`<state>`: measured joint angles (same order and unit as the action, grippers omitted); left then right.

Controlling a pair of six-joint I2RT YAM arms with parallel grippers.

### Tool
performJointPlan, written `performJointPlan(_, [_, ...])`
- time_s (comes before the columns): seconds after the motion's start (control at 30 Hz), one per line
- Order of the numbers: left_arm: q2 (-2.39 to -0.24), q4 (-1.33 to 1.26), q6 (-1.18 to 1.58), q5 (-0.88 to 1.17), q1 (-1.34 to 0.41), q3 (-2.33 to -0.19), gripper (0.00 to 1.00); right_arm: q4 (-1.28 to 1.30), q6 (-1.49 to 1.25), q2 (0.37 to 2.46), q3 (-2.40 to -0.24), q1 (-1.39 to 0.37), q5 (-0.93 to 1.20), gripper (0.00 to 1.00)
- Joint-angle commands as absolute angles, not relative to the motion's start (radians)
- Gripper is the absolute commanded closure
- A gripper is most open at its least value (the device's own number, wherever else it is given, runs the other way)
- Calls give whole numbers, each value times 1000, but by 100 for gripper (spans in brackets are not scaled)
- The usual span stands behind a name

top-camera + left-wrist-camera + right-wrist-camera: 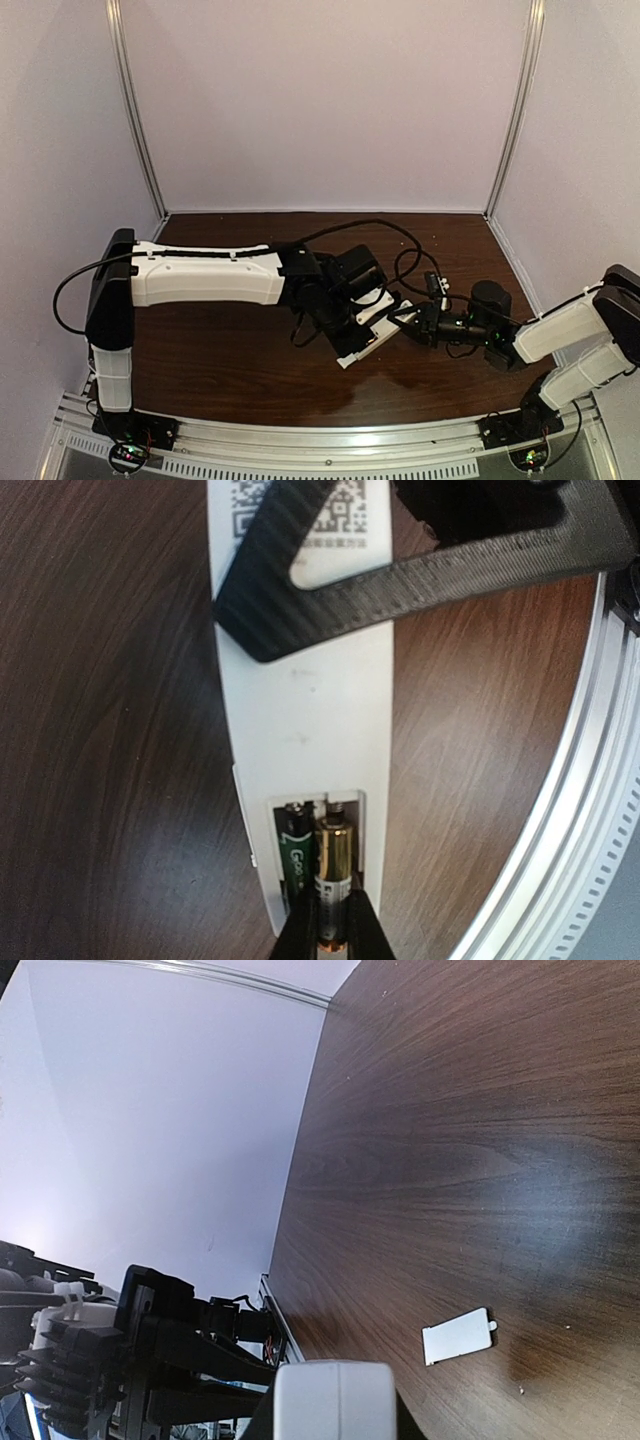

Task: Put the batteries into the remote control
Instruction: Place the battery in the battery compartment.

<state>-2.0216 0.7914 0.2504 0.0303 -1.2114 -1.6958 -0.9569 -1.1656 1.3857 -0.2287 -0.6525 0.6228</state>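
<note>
The white remote control (300, 710) lies back up, its battery recess open at the near end. A dark green battery (297, 860) sits in the left slot. My left gripper (335, 925) is shut on a gold-and-black battery (333, 855), which lies in the right slot with its tip at the spring. My right gripper (403, 318) is shut on the remote's far end, one black finger (450, 575) crossing its QR label. The remote's end (335, 1400) shows between the right jaws. In the top view the remote (365, 338) lies between both grippers.
The small flat white cover piece (458, 1337) lies on the dark wooden table (470, 1120), apart from the remote. The aluminium rail (560, 840) runs along the table's near edge. Loose black cables (405, 262) lie behind the grippers. Pale walls enclose the table.
</note>
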Motion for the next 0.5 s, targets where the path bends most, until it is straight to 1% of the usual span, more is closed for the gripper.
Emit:
performJointPlan(0.0, [-2014, 790, 272, 22, -1203, -1678, 100, -975, -1156, 1347, -229, -664, 612, 100])
performJointPlan(0.13, [-2024, 789, 274, 23, -1202, -1696, 100, -1030, -1184, 1371, -221, -666, 622, 100])
performJointPlan(0.2, [-2030, 791, 273, 24, -1202, -1705, 98, -1067, -1203, 1389, -215, -667, 627, 100])
performJointPlan(0.33, [-2032, 795, 272, 22, -1200, -1708, 87, -1108, -1222, 1410, -206, -667, 630, 100])
performJointPlan(0.47, [-2025, 805, 270, 17, -1195, -1707, 81, -1106, -1221, 1406, -205, -667, 630, 100])
